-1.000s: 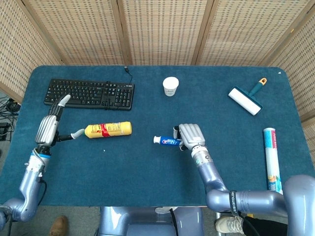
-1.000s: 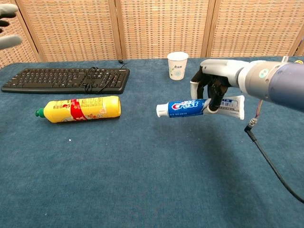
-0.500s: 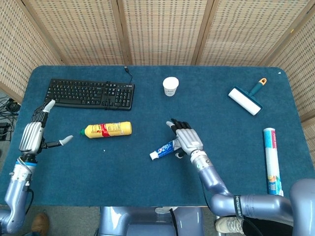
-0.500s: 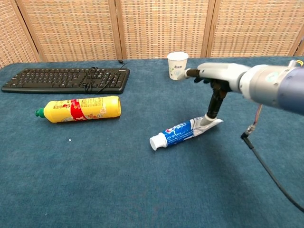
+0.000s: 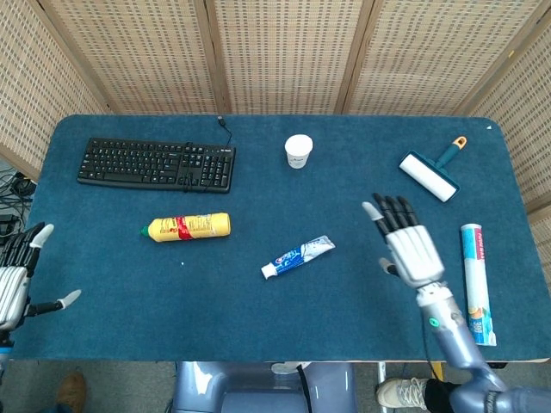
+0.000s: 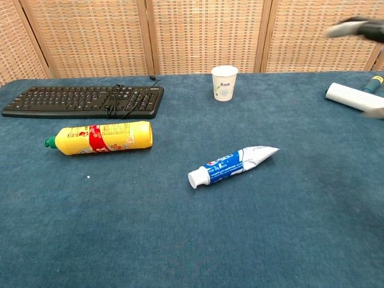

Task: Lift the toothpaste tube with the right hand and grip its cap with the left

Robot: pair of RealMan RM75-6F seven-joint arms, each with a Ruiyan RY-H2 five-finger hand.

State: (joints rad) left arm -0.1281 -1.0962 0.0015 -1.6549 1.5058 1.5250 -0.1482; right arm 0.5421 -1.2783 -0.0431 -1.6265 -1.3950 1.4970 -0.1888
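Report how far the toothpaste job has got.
Done: the tube has been held up, set down and let go. The blue-and-white toothpaste tube lies flat on the blue table cloth, its white cap toward the robot's left. In hand: nothing; the right hand is open beside the tube, clear of it, and the left hand is open at the table's edge. Left: nothing that shows.

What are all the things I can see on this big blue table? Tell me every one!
Black computer keyboard: one, black, far left.
White paper cup: one, white, far middle.
Yellow plastic bottle: one, yellow with red label, lying left of centre.
Blue-and-white toothpaste tube: one, lying at centre.
White lint roller: one, teal handle, far right.
Rolled printed sheet: one, white-blue, right edge.
Blue table cover: one.
Left hand: open, left edge.
Right hand: open, right of the tube.
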